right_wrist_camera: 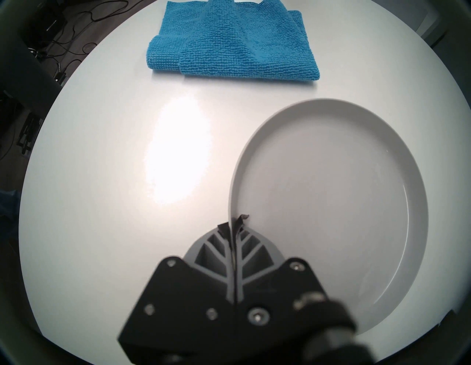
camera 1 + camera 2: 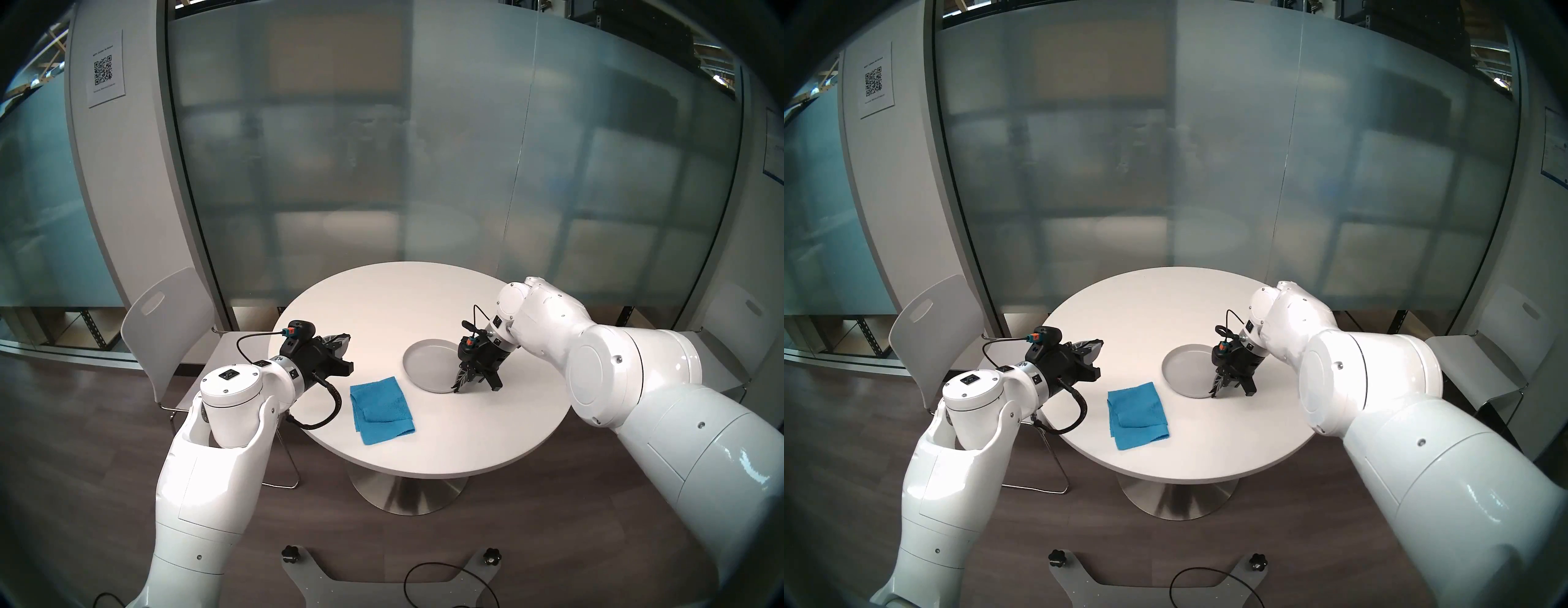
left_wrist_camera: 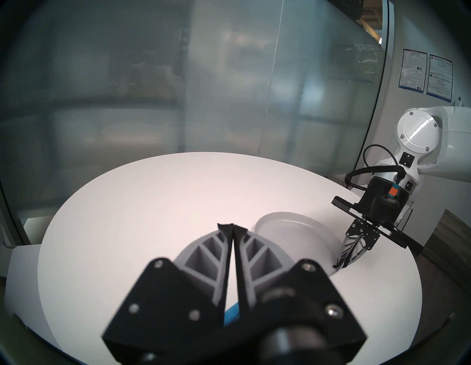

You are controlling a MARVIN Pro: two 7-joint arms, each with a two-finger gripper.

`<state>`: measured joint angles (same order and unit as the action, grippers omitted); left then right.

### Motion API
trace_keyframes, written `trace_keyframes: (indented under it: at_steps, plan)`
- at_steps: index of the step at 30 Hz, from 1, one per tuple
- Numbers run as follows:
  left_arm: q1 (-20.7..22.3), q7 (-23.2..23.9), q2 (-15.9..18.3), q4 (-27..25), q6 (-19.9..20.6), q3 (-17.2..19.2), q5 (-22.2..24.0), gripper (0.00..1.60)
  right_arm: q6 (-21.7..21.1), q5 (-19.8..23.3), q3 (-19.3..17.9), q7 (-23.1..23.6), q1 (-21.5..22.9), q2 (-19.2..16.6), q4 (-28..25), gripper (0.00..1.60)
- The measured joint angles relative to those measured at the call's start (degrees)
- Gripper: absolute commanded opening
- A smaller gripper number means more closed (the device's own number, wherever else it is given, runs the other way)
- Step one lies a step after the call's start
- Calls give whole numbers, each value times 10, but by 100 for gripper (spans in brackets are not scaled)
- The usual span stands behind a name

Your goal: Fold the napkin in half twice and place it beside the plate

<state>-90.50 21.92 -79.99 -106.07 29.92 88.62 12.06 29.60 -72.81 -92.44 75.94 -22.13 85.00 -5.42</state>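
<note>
The right wrist view is showing the right end effector with fingers pressed together on the plate's near rim; the head views are showing that contact too. The napkin is lying folded at that frame's top, apart from the plate. In the head view, the left end effector is pointing nearly level at centre-left above the counter, empty; the left wrist view is showing its tips together.
</note>
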Motion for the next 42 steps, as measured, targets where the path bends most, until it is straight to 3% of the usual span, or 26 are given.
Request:
trace_keyframes:
  at_steps: [42]
  plan:
    - [14,-1,-1,10,0,-15,-1,48,40,16,-33,-41,-8,-19,1,0]
